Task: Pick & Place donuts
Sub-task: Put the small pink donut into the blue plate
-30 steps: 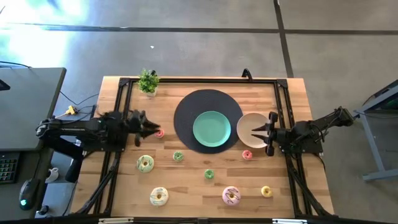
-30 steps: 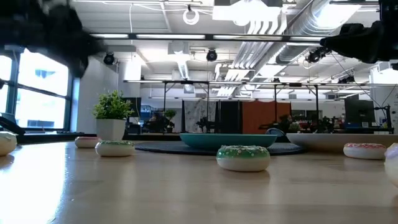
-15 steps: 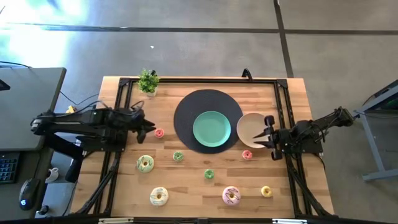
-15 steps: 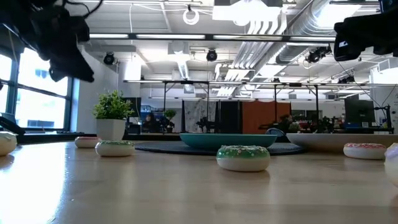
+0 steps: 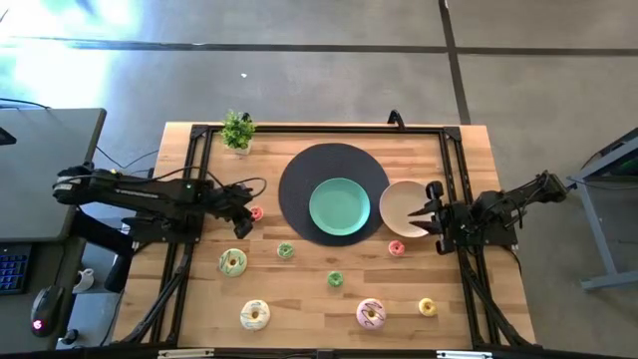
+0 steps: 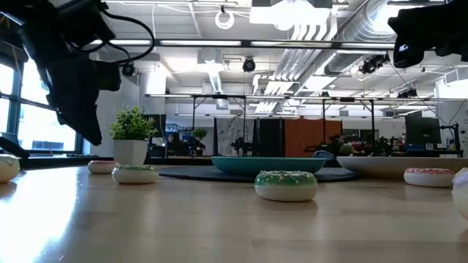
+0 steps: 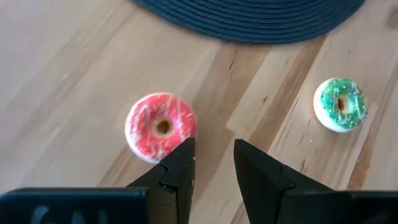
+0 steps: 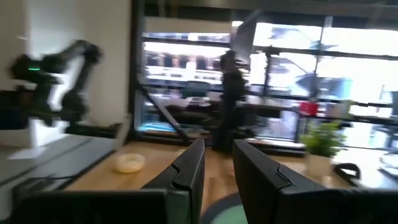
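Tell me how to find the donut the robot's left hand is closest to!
Start at the big dark round mat in the middle of the table. Just off the mat's left edge, by the left gripper, lies a small donut. It is the one iced red-pink with white streaks; the nearby small ones are green.

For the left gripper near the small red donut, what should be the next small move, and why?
Probably open the fingers wider and shift sideways over the red donut. The left gripper hangs just beside it with only a narrow gap between its fingers, narrower than the donut, and it holds nothing.
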Available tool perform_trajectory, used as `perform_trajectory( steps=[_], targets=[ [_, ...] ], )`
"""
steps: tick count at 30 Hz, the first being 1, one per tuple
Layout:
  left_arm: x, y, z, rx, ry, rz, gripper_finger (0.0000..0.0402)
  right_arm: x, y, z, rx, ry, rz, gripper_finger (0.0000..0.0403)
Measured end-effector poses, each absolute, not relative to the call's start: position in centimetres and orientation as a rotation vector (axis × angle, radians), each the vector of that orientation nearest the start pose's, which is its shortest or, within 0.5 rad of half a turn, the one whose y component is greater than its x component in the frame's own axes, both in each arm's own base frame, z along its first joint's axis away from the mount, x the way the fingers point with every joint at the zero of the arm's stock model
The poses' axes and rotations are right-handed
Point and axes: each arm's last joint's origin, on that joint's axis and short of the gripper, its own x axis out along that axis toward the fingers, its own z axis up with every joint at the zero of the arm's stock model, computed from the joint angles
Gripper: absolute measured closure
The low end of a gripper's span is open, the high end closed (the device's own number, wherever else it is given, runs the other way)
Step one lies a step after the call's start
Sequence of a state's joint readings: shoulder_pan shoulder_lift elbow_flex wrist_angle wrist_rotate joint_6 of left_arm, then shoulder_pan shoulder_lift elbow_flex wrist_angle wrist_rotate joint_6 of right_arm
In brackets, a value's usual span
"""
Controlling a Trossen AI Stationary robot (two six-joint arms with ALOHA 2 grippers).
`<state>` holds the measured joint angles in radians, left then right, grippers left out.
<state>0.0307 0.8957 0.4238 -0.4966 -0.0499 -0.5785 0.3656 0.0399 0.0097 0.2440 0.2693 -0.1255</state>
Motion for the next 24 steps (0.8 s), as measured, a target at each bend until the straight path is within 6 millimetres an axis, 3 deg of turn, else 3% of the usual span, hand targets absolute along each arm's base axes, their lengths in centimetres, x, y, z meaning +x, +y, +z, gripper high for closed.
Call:
perform_trajectory(
  steps=[9,18,24],
  targets=[
    [17.0,0.9,14.8,-0.443,1.038,0.431,0.0291,9.2,2.2,18.9,-0.106,-0.215,-0.097,0.0323],
    [18.5,1.0,13.4,-0.373,1.040,0.446,0.0295,9.2,2.2,18.9,-0.064,-0.210,-0.111,0.0323],
    [18.6,1.1,13.2,-0.362,1.052,0.463,0.0382,9.2,2.0,19.1,-0.052,-0.224,-0.154,0.0323]
  ],
)
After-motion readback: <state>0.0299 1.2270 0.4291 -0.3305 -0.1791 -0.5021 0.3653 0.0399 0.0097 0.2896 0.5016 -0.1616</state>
